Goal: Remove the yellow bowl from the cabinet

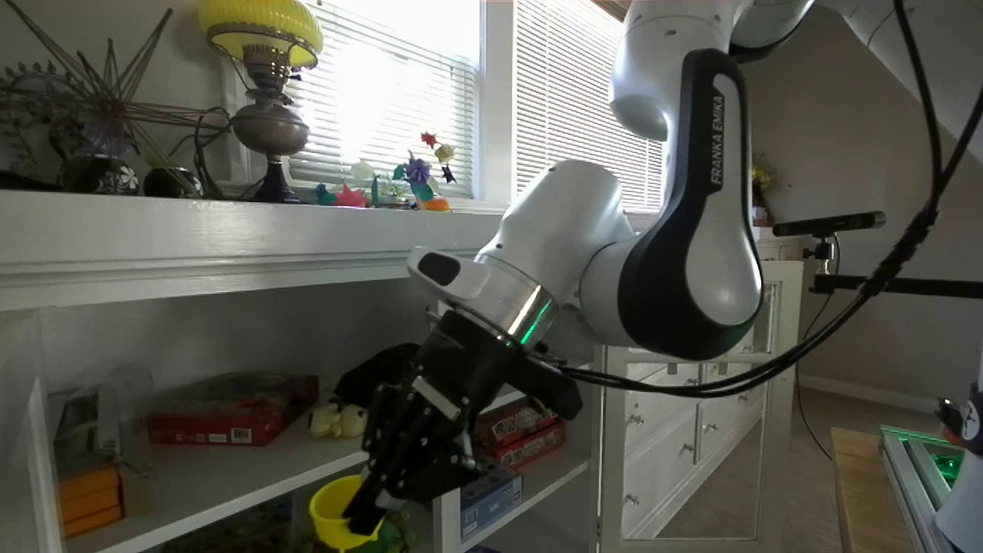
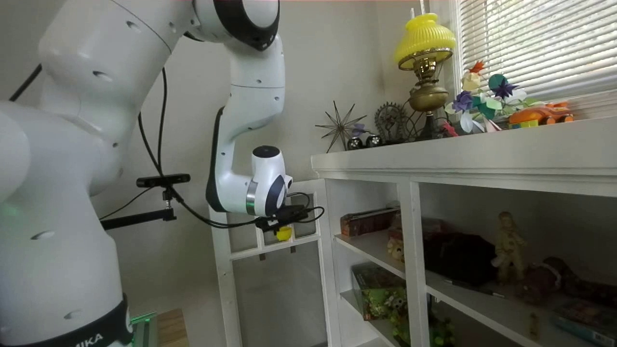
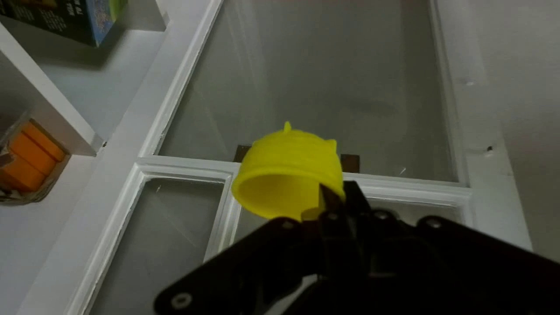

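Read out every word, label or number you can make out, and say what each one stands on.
"FRANKA EMIKA": on the robot arm.
"MIKA", its start out of view: on the arm's dark band.
Too small or blurred to read: the print on the red box with white labels, the stacked red boxes, the blue box and, in the wrist view, the dark box.
No lettering shows on the yellow bowl.
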